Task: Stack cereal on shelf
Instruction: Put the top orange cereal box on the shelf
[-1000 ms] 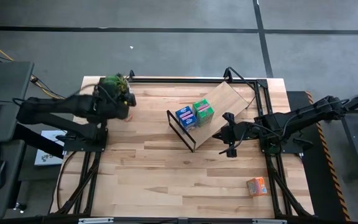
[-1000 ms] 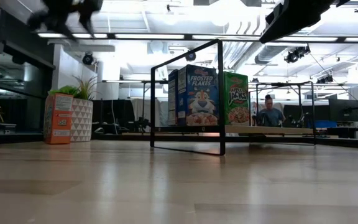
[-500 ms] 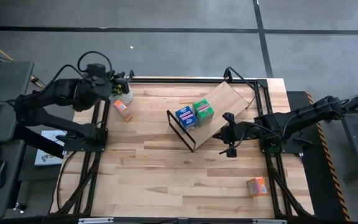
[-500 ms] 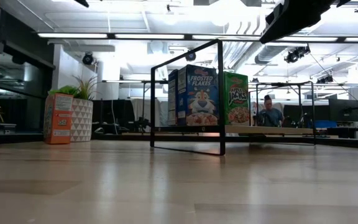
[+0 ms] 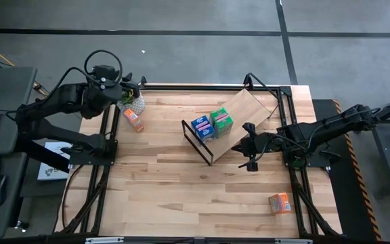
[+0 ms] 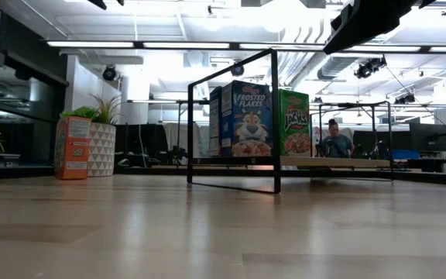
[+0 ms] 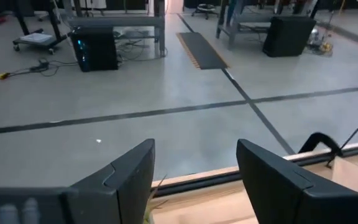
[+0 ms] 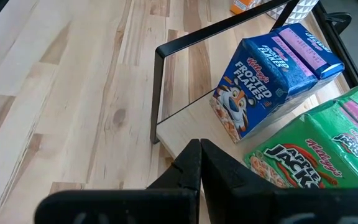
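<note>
Wooden table [image 5: 181, 196] carrying the whole arrangement, seen from above. The shelf [image 5: 249, 105], a light wood panel in a thin black frame [image 6: 273, 116], lies at the table's centre, angled toward the far right corner. On its panel stand two cereal boxes side by side, a small gap between them: the blue box [image 5: 201, 127] to the left and the green box [image 5: 221, 120] to the right; the right wrist view shows both resting on the wood panel inside the frame. The left arm reaches over the far left corner, its left gripper [image 5: 128, 87] raised above the potted plant [image 5: 135, 103], fingers [image 7: 126, 177] partly open with nothing between them. The right arm extends from the right edge; the right gripper [image 5: 247, 147] hovers just to the near right of the shelf, fingers pressed together and empty. One orange box [image 5: 134, 119] stands just beside the plant, on its near side. A second orange box [image 5: 280, 202] lies near the near right corner, well apart from the shelf.
</note>
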Controlling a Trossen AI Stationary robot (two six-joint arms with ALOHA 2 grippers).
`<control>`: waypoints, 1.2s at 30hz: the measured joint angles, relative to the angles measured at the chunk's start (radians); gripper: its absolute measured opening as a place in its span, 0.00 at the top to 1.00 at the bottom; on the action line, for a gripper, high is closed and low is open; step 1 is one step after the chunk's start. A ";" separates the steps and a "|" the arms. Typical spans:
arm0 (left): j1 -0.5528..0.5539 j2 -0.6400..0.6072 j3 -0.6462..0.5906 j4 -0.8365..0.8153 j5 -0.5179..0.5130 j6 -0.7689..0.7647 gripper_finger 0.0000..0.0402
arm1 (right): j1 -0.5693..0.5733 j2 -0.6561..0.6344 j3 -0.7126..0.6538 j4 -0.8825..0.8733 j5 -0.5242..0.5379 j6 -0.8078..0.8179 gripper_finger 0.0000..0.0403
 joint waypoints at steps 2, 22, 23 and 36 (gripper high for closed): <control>0.018 0.001 0.000 -0.001 0.029 0.018 0.42 | 0.000 0.000 0.000 0.000 0.000 0.000 1.00; 0.086 0.016 -0.172 -0.064 0.206 -0.103 0.18 | 0.000 0.077 0.000 0.000 -0.005 0.000 1.00; 0.090 0.012 -0.215 -0.097 0.172 -0.178 0.18 | 0.000 0.086 0.000 0.001 -0.005 0.000 1.00; 0.005 -0.047 -0.733 -0.117 0.152 -0.922 0.18 | 0.000 0.111 0.000 -0.003 -0.004 0.002 1.00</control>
